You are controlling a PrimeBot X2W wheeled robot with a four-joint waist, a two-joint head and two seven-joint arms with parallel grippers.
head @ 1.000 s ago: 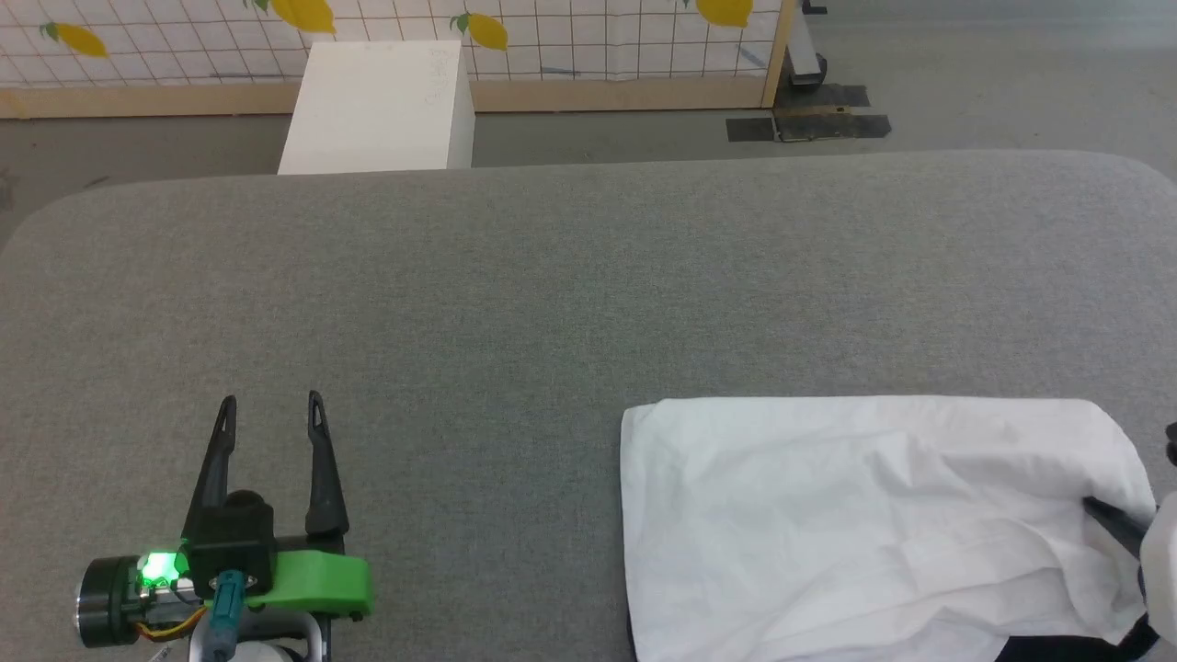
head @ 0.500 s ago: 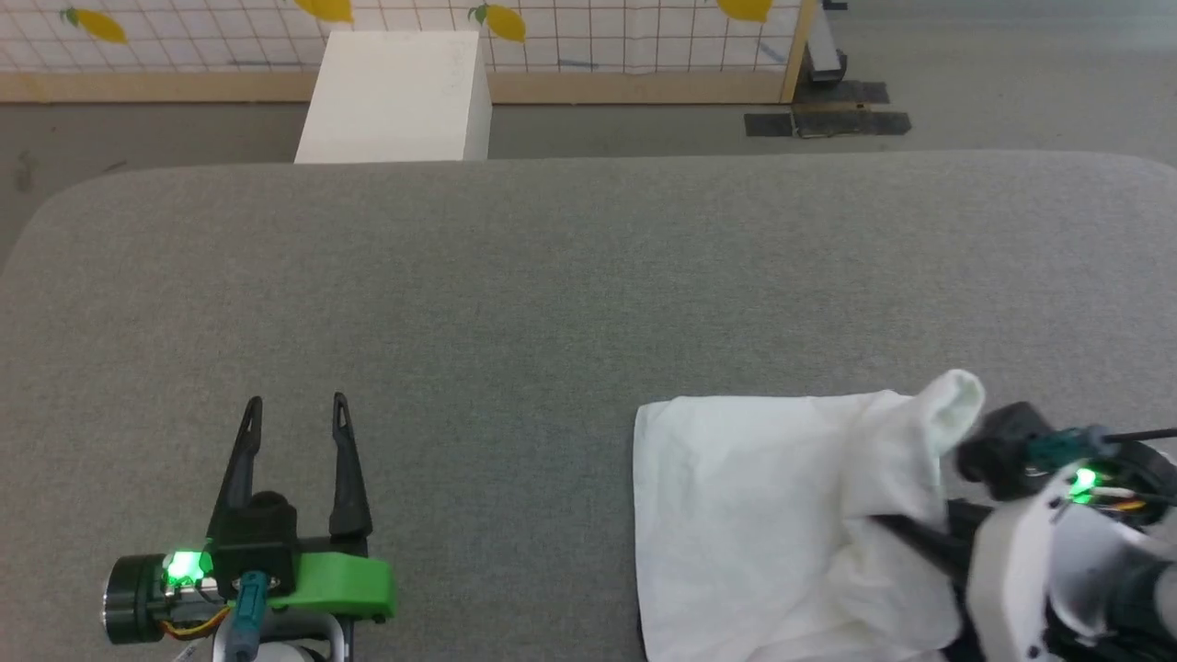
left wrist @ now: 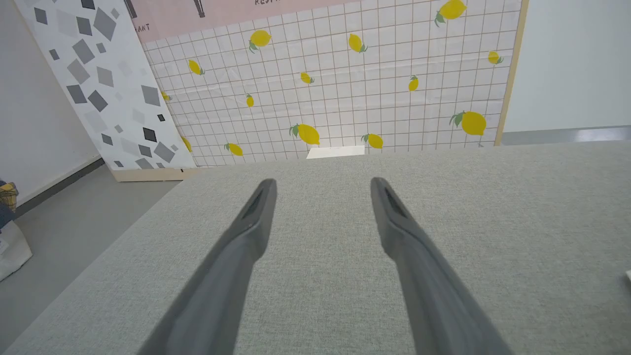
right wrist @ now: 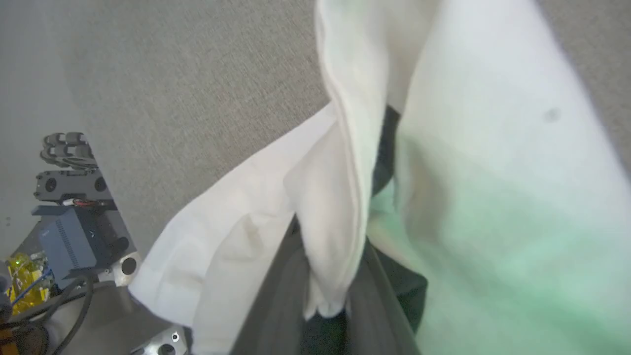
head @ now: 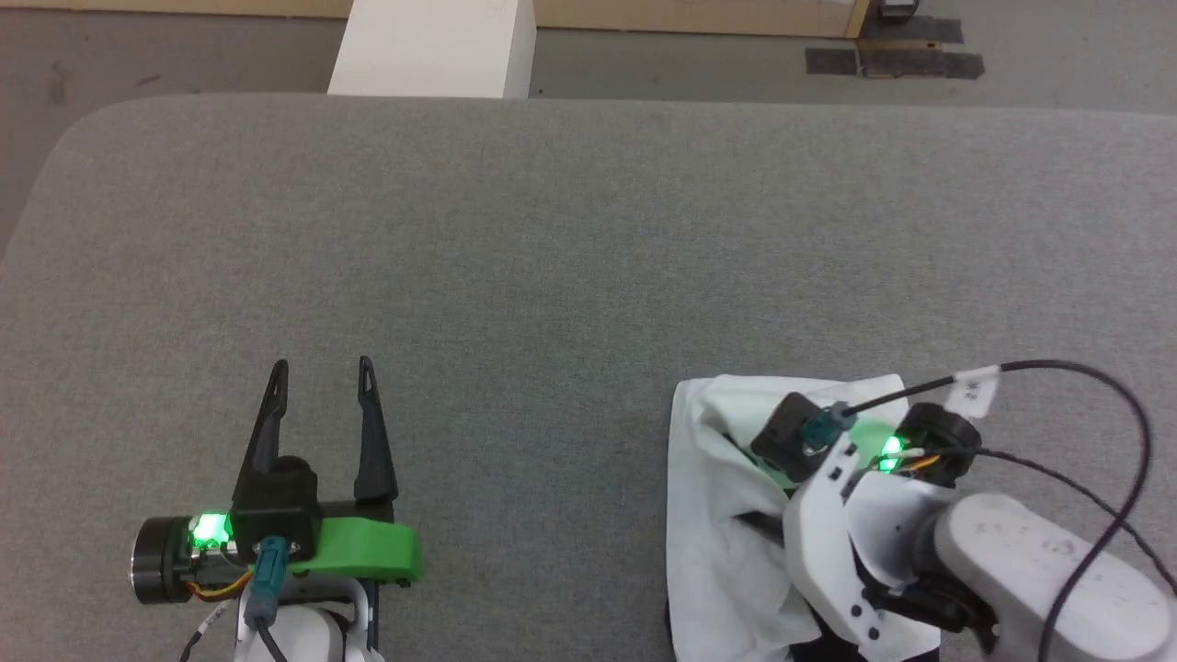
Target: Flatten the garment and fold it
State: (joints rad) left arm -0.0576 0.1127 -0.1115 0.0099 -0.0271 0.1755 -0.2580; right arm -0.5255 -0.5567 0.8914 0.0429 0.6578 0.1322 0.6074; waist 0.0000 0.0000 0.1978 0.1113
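The right gripper [right wrist: 328, 276] is clamped on a fold of the garment [head: 726, 570], with white cloth pinched between its two fingers and hanging over them. A second ago the garment lay spread wide along the near right of the table [head: 588, 230], and the right arm showed only at the picture's right edge. Half a second ago the gripper had lifted the right end. Now that end has been carried left over the rest, so the garment is a narrow, bunched heap at the near right, under and around the gripper. A little black shows inside the folds. A black cable [head: 1103, 386] loops from the right wrist.

The left gripper [head: 322, 368] hovers at the near left with its fingers apart and nothing between them, well apart from the garment, as before. The head camera has tipped down, so everything sits higher in that view.

Count: two grippers with two fingers each, one garment, one table, and one white box [head: 432, 46] beyond the table's far edge.
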